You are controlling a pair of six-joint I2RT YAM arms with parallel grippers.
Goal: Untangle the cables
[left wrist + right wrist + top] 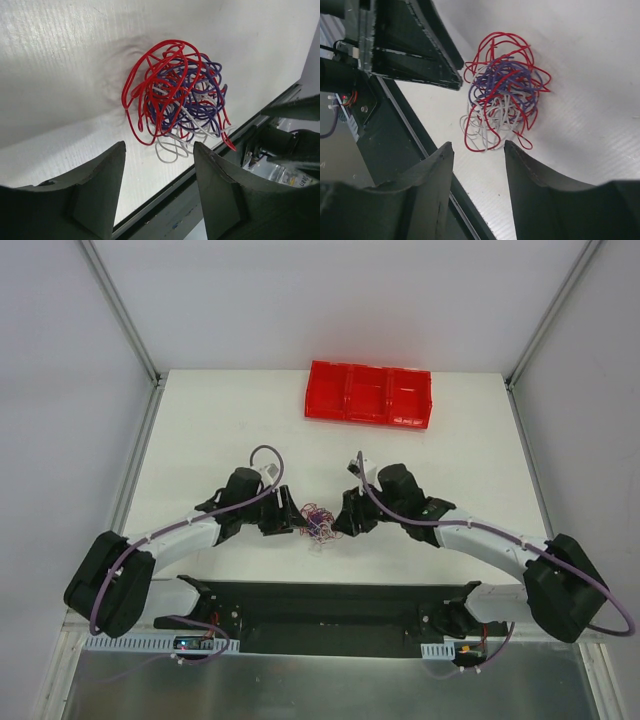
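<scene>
The cables (pixel 320 522) lie as one small knotted clump of red, white and dark purple-blue wires on the white table, between both grippers. In the left wrist view the clump (pixel 177 97) sits just beyond my open left gripper (pixel 159 146), apart from its fingertips. In the right wrist view the clump (pixel 502 90) lies just ahead of my open right gripper (pixel 478 145), with a red loop near the fingertips. In the top view the left gripper (pixel 290 520) is left of the clump and the right gripper (pixel 345 520) is right of it. Both are empty.
A red compartment tray (pixel 368 394) stands at the table's far side. The black base plate (pixel 330 605) runs along the near edge, close in front of the clump. The left gripper's fingers (pixel 415 50) show in the right wrist view, next to the clump.
</scene>
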